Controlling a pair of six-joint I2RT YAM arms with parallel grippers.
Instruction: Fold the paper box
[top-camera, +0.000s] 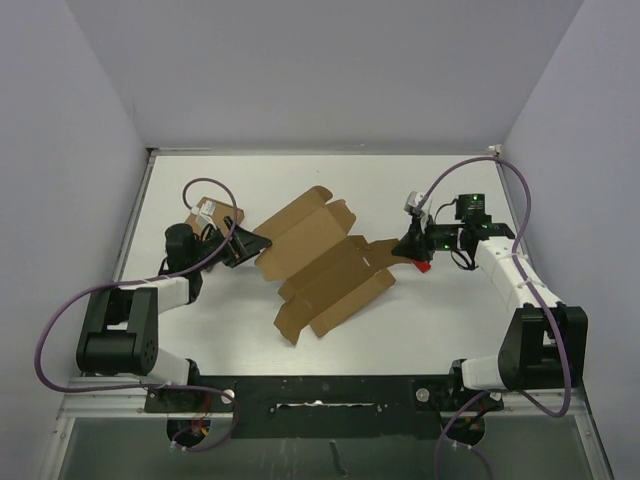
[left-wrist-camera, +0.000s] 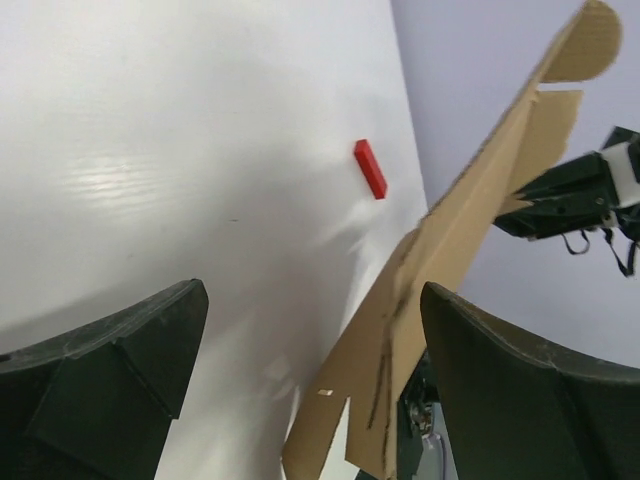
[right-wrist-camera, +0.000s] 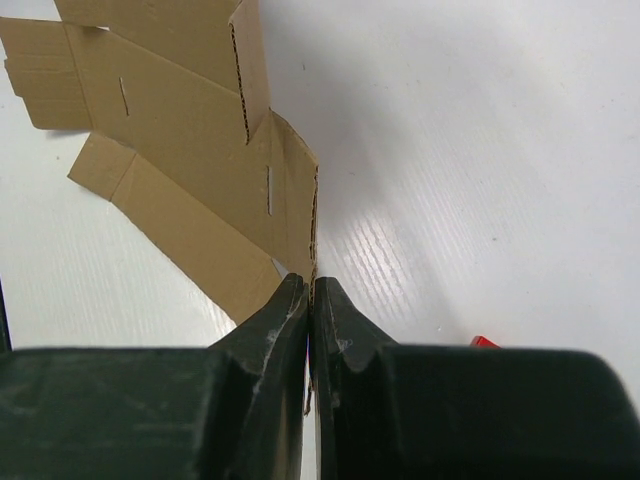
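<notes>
Top view: paper box (top-camera: 322, 262) is an unfolded die-cut sheet, flaps and slits showing, held diagonally above the middle of the white counter (top-camera: 440, 330). Left pincer (top-camera: 258, 243) sits at the sheet's left edge. Right pincer (top-camera: 402, 247) is at its right end. A small red block (top-camera: 422, 266) lies just beside that right end.

Left wrist view: pincer released, fingers (left-wrist-camera: 110, 370) spread wide. The sheet's edge runs up between them, close against the right-hand finger; contact cannot be told. The red block (left-wrist-camera: 370, 168) lies on the counter beyond, apart from the sheet. The other arm's pincer is at the sheet's far end.

Right wrist view: pincer clenched, fingers (right-wrist-camera: 265, 350) pinched together on the edge of an end flap of the box (right-wrist-camera: 180, 130). The rest of the sheet spreads away over the counter. A sliver of the red block (right-wrist-camera: 484, 342) shows at the right.
</notes>
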